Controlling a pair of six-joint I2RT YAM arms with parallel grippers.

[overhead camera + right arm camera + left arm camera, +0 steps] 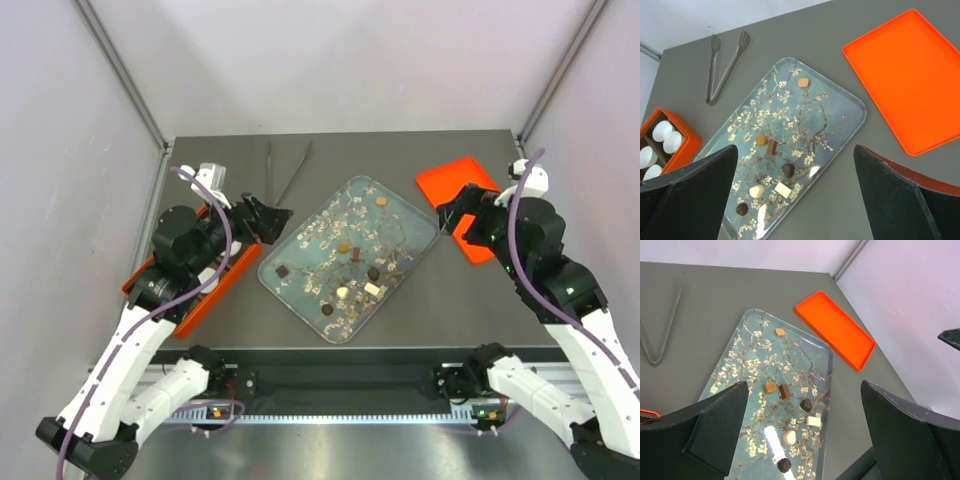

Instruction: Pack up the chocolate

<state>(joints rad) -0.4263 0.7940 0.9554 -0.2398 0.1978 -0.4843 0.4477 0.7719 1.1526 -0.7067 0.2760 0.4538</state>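
Both pincers gaped fully, nothing held: left gripper near the orange compartment box w/ white paper cups, right gripper by the flat orange plastic lid. Small dark, caramel & cream chocolate pieces lay scattered on the glossy blossom-print rectangular tray, mid-table, btwn the arms. Risk: broad fingers could make a tiny piece skid on the slick tray, or knock its neighbour. Grey metal tongs lay at the far edge.

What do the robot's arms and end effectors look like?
The left arm and right arm have white links, black joints and a purple cable each. The left end effector and right end effector carry two broad black wedge-shaped fingers.
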